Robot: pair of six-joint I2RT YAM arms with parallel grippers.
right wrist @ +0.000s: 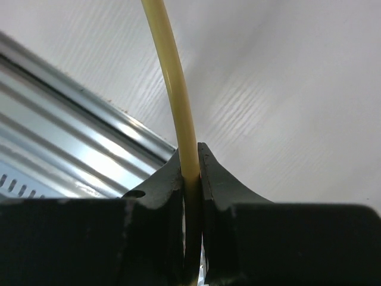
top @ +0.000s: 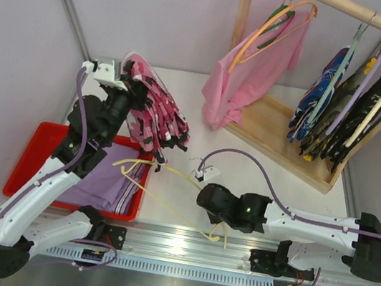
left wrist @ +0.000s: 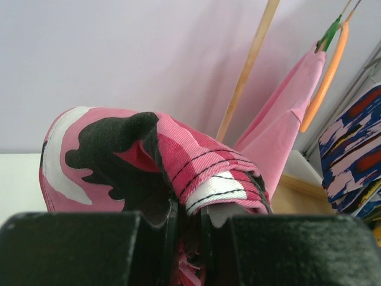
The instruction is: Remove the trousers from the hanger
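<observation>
The pink camouflage trousers (top: 157, 112) hang bunched from my left gripper (top: 129, 81), raised above the table's left side. In the left wrist view the jaws are shut on a fold of the trousers (left wrist: 196, 179). The thin yellow hanger (top: 171, 176) lies low across the table from the red bin's edge to the front rail. The trousers' lower end hangs close above the hanger's left end; whether they touch I cannot tell. My right gripper (top: 215, 223) is shut on the hanger's right arm (right wrist: 178, 95), pinched between both fingers near the front rail.
A red bin (top: 37, 151) at the left holds a folded lilac cloth (top: 101, 183). A wooden rack (top: 287, 129) at the back right carries a plain pink garment (top: 251, 80) on an orange hanger and several dark printed clothes (top: 341, 109). A metal rail (top: 182, 243) runs along the front edge.
</observation>
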